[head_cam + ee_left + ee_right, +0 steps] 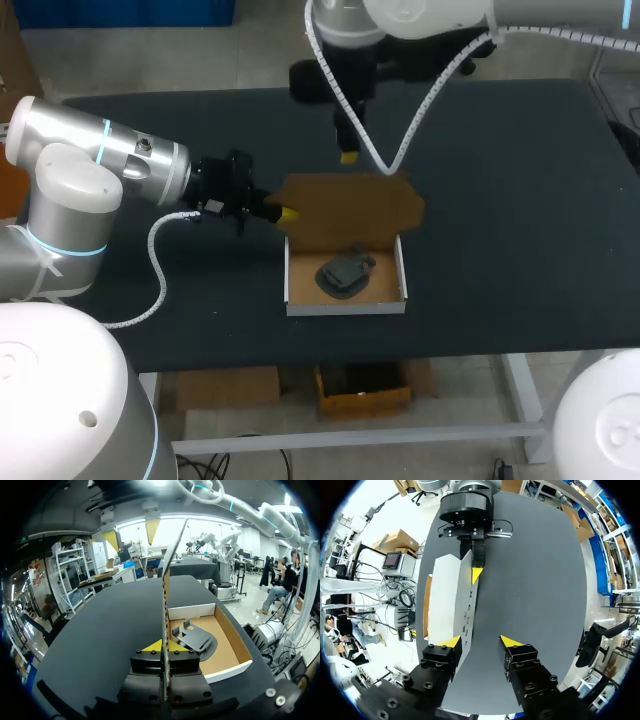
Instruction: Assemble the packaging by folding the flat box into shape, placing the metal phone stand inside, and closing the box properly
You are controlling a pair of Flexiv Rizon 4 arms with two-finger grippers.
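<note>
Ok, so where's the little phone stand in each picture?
Head view: the phone stand lies in the box's tray, just on the near side of the raised lid.
Left wrist view: it lies in the tray, just ahead of the left gripper, beside the lid.
Right wrist view: not in it; the lid's white outside hides the tray.
Shared landmark: the lid, seen in all three.

Upright lid (345, 208) behind open box (345, 306)
</note>
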